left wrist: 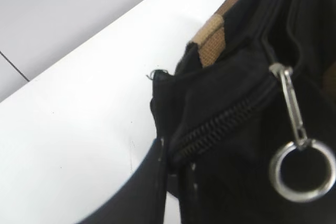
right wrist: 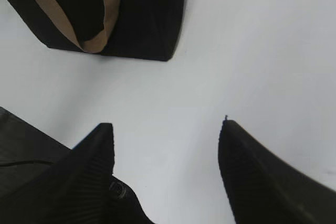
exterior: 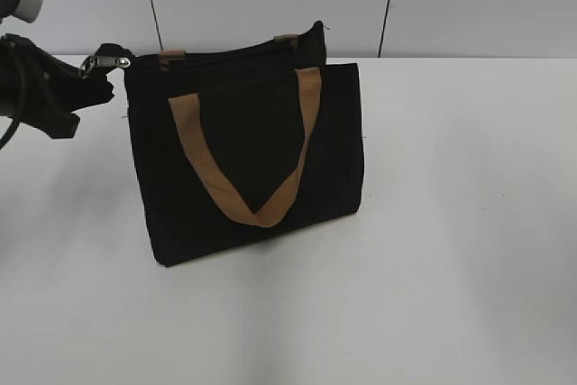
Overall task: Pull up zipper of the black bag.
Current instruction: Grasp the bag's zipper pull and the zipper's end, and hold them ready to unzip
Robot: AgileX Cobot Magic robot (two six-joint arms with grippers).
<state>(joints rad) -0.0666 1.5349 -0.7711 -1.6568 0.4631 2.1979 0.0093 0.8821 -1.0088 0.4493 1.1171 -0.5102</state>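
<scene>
The bag is standing upright on the white table (exterior: 451, 223), a little left of the middle, its tan strap (exterior: 243, 160) hanging in a loop down the front panel. My left gripper (exterior: 90, 87) is sitting at the bag's top left corner, right where the zipper (left wrist: 226, 121) ends. The silver pull tab (exterior: 108, 62) is showing just above my fingers there; up close, the tab and its ring (left wrist: 302, 169) are hanging beside the zipper teeth. One dark finger (left wrist: 152, 182) is pressing against the corner fabric, and my left jaws are nearly shut, pinching it at the zipper's end. My right gripper (right wrist: 165, 145) is hanging over bare table, well apart from the bag, its fingers (right wrist: 94, 150) spread wide and holding nothing.
</scene>
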